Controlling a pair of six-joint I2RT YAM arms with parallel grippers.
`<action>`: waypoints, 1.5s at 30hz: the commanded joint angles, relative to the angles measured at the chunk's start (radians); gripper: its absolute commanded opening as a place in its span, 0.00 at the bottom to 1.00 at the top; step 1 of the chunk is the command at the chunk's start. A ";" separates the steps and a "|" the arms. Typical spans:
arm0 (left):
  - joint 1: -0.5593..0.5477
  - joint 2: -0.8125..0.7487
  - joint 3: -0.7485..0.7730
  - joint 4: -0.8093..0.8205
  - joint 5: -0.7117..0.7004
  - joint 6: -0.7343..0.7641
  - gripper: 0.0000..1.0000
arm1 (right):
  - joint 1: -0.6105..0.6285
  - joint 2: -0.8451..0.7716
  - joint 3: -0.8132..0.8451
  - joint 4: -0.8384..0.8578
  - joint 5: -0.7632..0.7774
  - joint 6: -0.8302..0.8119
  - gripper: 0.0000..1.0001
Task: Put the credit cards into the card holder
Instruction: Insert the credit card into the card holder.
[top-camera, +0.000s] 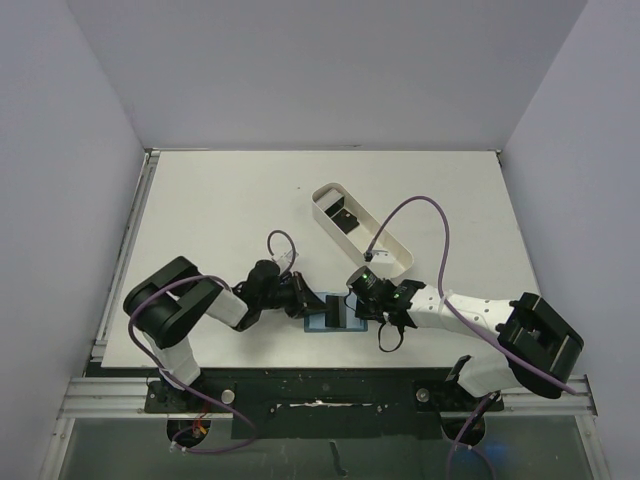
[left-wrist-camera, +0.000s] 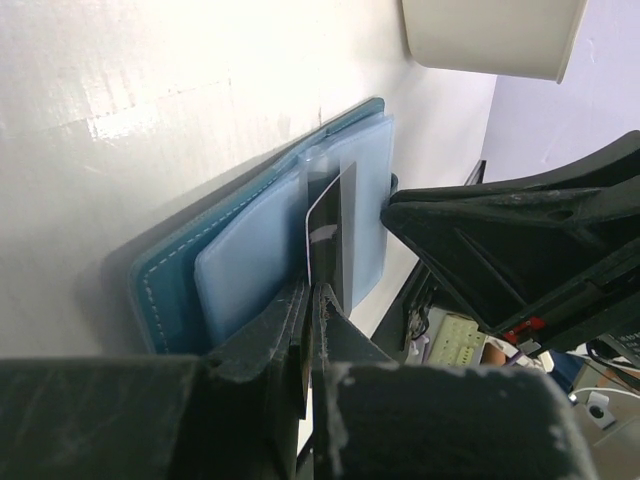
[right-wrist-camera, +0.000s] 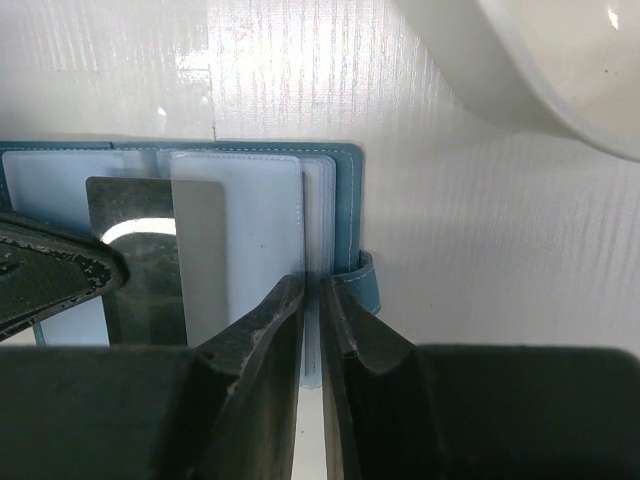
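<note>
The teal-blue card holder (top-camera: 325, 325) lies open on the table between my two grippers. My left gripper (top-camera: 306, 305) is shut on a black credit card (left-wrist-camera: 334, 225), held on edge with its far end among the holder's light blue pockets (left-wrist-camera: 250, 260). My right gripper (top-camera: 360, 303) is shut on the edge of a clear pocket leaf (right-wrist-camera: 312, 250) of the holder (right-wrist-camera: 346, 190). In the right wrist view the black card (right-wrist-camera: 130, 215) shows behind a pocket leaf, with the left gripper's finger (right-wrist-camera: 50, 275) beside it. Another black card (top-camera: 345, 217) lies in the white tray.
The long white oval tray (top-camera: 385, 262) stands just behind the right gripper, running back and to the left; its rim shows in the left wrist view (left-wrist-camera: 490, 40) and the right wrist view (right-wrist-camera: 560, 80). The holder's snap strap (right-wrist-camera: 366, 282) sticks out beside the right fingers.
</note>
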 joint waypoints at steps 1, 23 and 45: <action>-0.028 0.027 0.002 0.079 -0.069 -0.028 0.00 | 0.007 -0.021 -0.002 0.011 0.017 0.015 0.14; -0.056 -0.106 0.042 -0.131 -0.142 0.031 0.34 | 0.006 -0.154 -0.014 -0.067 0.070 0.021 0.24; -0.070 -0.043 0.075 -0.109 -0.097 0.019 0.36 | 0.001 -0.051 -0.099 0.031 0.080 0.032 0.17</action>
